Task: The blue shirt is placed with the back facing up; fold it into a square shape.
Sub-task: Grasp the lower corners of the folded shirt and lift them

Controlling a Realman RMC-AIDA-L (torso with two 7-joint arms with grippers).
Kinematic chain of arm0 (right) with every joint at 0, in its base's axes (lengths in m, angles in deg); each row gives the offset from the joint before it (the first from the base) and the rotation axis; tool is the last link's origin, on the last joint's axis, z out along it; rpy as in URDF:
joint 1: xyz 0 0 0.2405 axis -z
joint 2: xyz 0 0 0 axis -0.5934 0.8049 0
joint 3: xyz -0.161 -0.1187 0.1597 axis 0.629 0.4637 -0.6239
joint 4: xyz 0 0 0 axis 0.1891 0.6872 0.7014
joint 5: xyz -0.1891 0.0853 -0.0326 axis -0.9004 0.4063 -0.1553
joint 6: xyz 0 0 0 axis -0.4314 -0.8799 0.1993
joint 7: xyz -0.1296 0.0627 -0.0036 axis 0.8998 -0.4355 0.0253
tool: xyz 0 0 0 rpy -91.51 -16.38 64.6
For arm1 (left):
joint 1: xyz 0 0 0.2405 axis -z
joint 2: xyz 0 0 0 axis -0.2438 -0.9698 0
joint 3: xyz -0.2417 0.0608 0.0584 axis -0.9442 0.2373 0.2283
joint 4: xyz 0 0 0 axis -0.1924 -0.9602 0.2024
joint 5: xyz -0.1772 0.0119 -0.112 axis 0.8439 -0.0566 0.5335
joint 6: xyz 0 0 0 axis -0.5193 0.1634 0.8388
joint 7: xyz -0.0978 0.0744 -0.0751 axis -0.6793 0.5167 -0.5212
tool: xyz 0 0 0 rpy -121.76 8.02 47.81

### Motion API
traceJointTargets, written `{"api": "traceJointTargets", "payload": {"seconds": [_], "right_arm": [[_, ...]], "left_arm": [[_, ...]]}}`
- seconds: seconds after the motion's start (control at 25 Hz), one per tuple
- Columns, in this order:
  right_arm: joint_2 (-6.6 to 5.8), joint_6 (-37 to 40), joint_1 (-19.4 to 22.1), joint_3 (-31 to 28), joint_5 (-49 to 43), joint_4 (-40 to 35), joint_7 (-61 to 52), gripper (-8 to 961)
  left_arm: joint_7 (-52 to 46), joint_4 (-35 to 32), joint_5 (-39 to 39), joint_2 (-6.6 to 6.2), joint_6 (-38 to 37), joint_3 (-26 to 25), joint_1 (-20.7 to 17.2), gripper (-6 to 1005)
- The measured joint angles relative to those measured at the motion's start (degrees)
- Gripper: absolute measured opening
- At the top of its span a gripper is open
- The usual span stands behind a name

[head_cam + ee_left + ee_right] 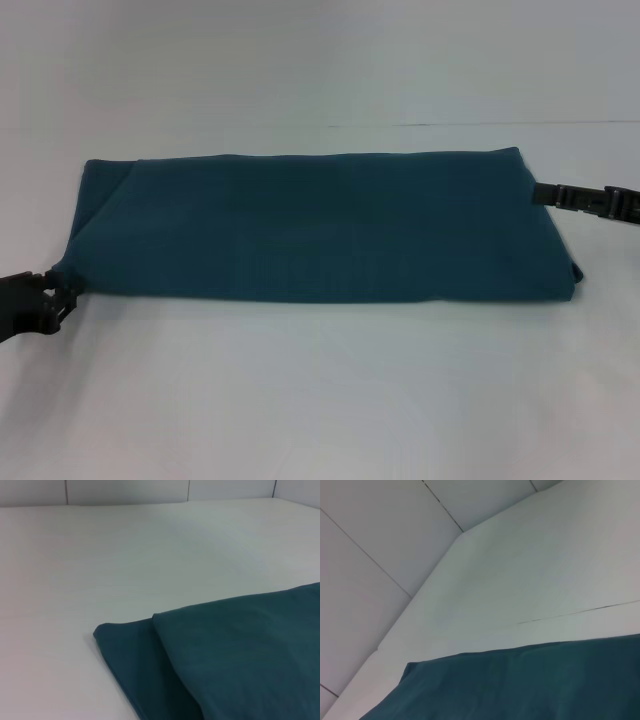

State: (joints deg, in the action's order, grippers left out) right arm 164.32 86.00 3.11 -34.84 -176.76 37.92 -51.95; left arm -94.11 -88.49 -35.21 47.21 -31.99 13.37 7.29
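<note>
The blue shirt [320, 225] lies flat on the white table [320, 400], folded into a long band that runs from left to right, plain side up. My left gripper [62, 295] is at the band's near left corner, touching or just beside the cloth. My right gripper [540, 191] is at the right end of the band, near its far corner, in the air above the cloth's edge. The left wrist view shows two stacked layers of the shirt [240, 660] with a folded corner. The right wrist view shows one straight edge of the shirt [520, 685].
White wall panels [380, 540] stand behind the table's far edge. A thin seam [480, 124] runs across the tabletop behind the shirt. Bare white table shows in front of the shirt and beyond it.
</note>
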Motion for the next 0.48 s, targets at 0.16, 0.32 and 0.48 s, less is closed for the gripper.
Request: {"api": "traceJointTargets", "payload": {"seconds": [0.16, 0.32, 0.48], "right_arm": [[-0.08, 0.1, 0.2, 0.0, -0.2, 0.0, 0.0, 704], [-0.86, 0.4, 0.4, 1.0, -1.5, -0.1, -1.2, 704], [-1.52, 0.5, 0.7, 1.4, -4.9, -0.4, -3.2, 703]], "left_arm": [[0.0, -0.1, 0.0, 0.00, 0.0, 0.0, 0.0, 241], [0.0, -0.6, 0.0, 0.00, -0.6, 0.1, -0.1, 161], [0.0, -0.7, 0.0, 0.00, -0.7, 0.1, -0.2, 80]]}}
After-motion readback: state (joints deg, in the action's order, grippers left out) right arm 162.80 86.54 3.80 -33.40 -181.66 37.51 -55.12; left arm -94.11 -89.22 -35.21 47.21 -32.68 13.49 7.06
